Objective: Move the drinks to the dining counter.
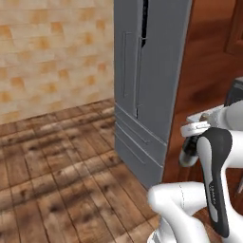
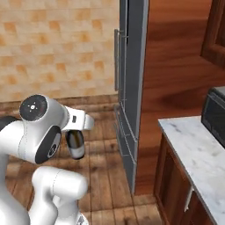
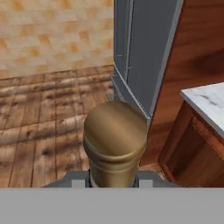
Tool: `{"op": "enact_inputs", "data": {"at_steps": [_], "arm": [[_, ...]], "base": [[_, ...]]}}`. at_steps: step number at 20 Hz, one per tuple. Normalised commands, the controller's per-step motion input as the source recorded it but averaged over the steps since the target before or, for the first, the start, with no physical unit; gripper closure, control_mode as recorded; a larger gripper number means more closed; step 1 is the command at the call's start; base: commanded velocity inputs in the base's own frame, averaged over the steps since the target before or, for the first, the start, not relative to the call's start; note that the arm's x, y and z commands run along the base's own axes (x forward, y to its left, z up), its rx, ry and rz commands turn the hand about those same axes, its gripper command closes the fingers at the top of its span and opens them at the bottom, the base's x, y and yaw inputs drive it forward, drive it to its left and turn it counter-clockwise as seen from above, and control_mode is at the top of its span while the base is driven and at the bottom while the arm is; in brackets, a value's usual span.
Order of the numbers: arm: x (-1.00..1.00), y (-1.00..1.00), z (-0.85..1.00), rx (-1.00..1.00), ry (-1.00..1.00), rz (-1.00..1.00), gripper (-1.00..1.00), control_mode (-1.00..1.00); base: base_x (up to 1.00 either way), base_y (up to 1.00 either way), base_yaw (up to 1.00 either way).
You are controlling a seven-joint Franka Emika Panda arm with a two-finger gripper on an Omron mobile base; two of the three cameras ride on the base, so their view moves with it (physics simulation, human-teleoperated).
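**A:** Where was the arm when you checked in?

**B:** Mid-carry, by my reading. The gripper (image 3: 113, 177) was clamped on a bottle (image 3: 114, 142): in the hand view its brown, rounded end stood straight up between the two fingers (image 3: 75, 176), close to the lens. From the right base view I could see the same bottle (image 2: 75, 144) hanging dark under the wrist, held up off the wooden floor (image 2: 99, 167), the arm folded in close to the base

**A:** Fingers narrow, then?

**B:** Narrow and pressed on the bottle's sides. I saw no gap

**A:** And the dining counter?

**B:** I couldn't place it. Ahead stood the grey fridge (image 1: 147, 80) and a wood panel (image 2: 176, 66) beside it; to the right, a marble worktop (image 2: 197, 158) on wooden cabinets with a dark appliance (image 2: 215, 116) on it. No sink or tap on it, so I judged it wasn't the target

**A:** So what did the next move call for?

**B:** I reckoned the base had to turn and drive until the island came into view, grip kept firm and the bottle level on the way. Setting down would come only after that. My worry was the fridge corner, near the swing of the arm

**A:** Other drinks?

**B:** I couldn't say where they stood
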Motion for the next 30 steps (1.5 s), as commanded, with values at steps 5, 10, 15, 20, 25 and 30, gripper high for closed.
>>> {"op": "enact_inputs", "data": {"at_steps": [5,10,15,20,25,30], "arm": [[0.0,0.0,0.0,0.0,0.0,0.0,1.0,1.0],[0.0,0.0,0.0,0.0,0.0,0.0,1.0,1.0],[0.0,0.0,0.0,0.0,0.0,0.0,1.0,1.0],[0.0,0.0,0.0,0.0,0.0,0.0,1.0,1.0],[0.0,0.0,0.0,0.0,0.0,0.0,1.0,1.0],[0.0,0.0,0.0,0.0,0.0,0.0,1.0,1.0]], "base": [[-0.3,0.0,0.5],[-0.24,0.0,0.5],[-0.2,0.0,0.47],[-0.13,0.01,0.46],[-0.07,0.02,0.44],[-0.02,0.02,0.43]]}}
